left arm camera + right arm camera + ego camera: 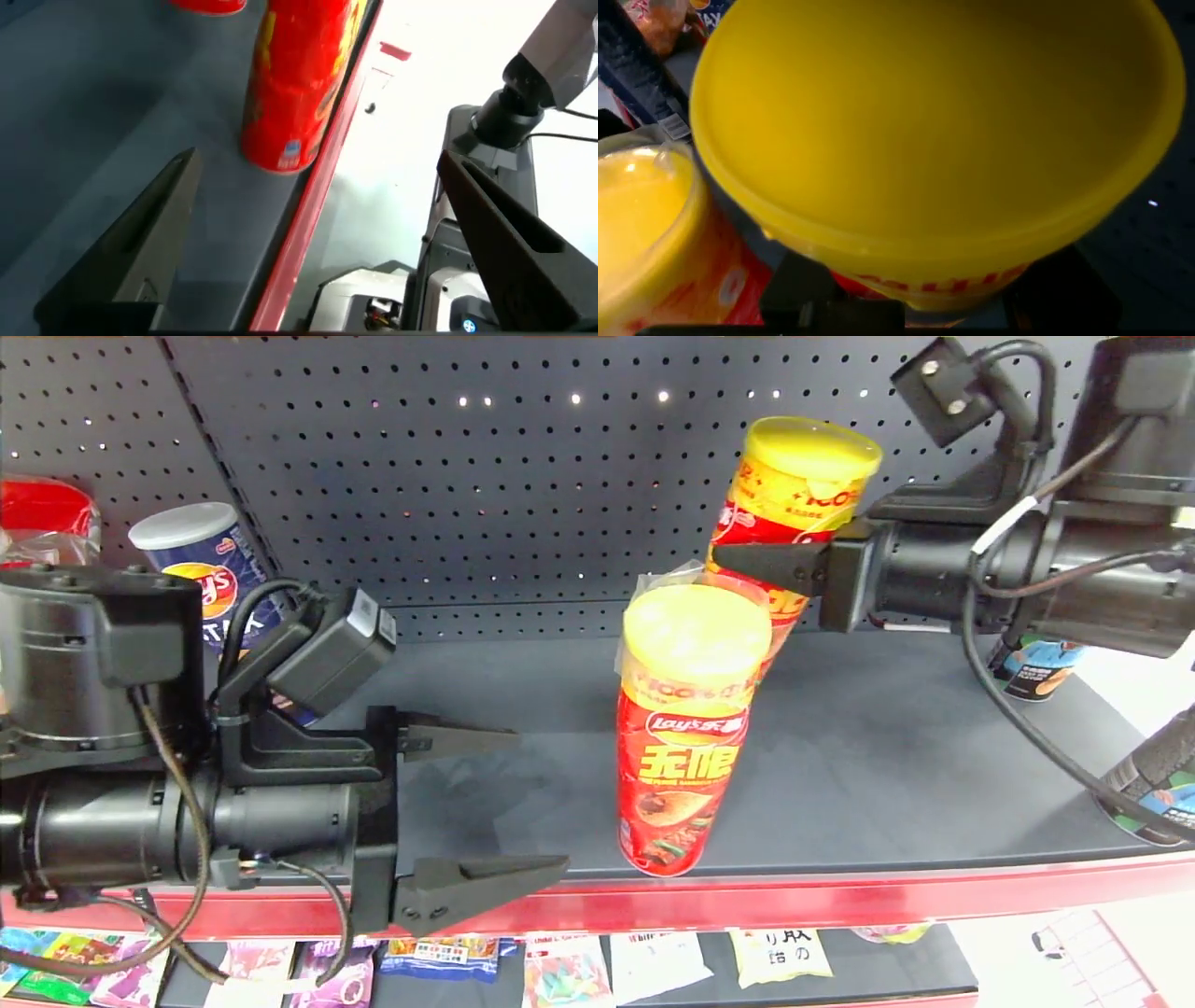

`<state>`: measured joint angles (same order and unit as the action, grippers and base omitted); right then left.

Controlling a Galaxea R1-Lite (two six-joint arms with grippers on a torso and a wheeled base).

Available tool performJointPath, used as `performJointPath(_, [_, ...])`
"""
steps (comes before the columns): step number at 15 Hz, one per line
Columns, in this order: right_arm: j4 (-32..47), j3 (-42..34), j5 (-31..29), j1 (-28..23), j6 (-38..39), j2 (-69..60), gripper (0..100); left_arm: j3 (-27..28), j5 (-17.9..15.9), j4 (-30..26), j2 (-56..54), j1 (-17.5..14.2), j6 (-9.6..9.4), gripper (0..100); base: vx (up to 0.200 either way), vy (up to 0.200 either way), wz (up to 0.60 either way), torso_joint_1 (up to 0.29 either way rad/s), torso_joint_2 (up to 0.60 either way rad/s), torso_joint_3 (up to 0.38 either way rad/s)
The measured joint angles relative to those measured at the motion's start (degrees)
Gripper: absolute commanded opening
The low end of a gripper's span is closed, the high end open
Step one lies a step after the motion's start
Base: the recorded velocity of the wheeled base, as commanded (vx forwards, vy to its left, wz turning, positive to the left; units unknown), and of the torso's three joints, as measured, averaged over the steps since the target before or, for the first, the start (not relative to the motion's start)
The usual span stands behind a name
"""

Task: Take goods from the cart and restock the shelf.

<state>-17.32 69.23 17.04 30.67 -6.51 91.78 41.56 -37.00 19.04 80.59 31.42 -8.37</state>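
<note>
Red plastic shows at the far left: the top of a clear-wrapped pack (42, 513) at the back of the dark grey metal shelf (887, 756). Just beside it, a blue cardboard crisp tube with a white lid (201, 560) stands against the perforated grey back panel (523, 476). My left tool (537, 803) hangs level with the shelf's red front lip, its two black fingers spread wide with nothing between them.

To the right of those fingertips, and apart from them, an upright red crisp tube with a yellow lid (686, 737) stands near the front lip. Behind and above it is a tilted red crisp tube with a yellow lid (794, 495), its top leaning to the right. My right tool (761, 565) comes in from the right and pinches this tube around its upper body. The upright tube hides its foot, so I cannot tell whether it rests on the shelf or whether the two tubes touch.

Farther right, a pale blue tube (1036, 667) stands at the back behind my right arm, and a dark tube (1153, 793) sits at the shelf's right end. Flat bright snack bags (560, 971) lie on the lower shelf beneath.
</note>
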Motion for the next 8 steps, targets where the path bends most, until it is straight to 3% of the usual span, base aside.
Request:
performJointPath(3, [-0.1, 1.9, 0.0, 0.7, 0.2, 4.3, 0, -1.5, 2.9, 0.0, -2.6, -1.4, 1.27, 100, 0.0, 0.0, 0.0, 0.0, 0.0, 0.0])
performJointPath(8, [0.0, 1.7, 0.0, 0.8, 0.3, 6.8, 0, -1.6, 3.1, 0.0, -4.0, -2.0, 1.35, 100, 0.0, 0.0, 0.0, 0.0, 0.0, 0.0])
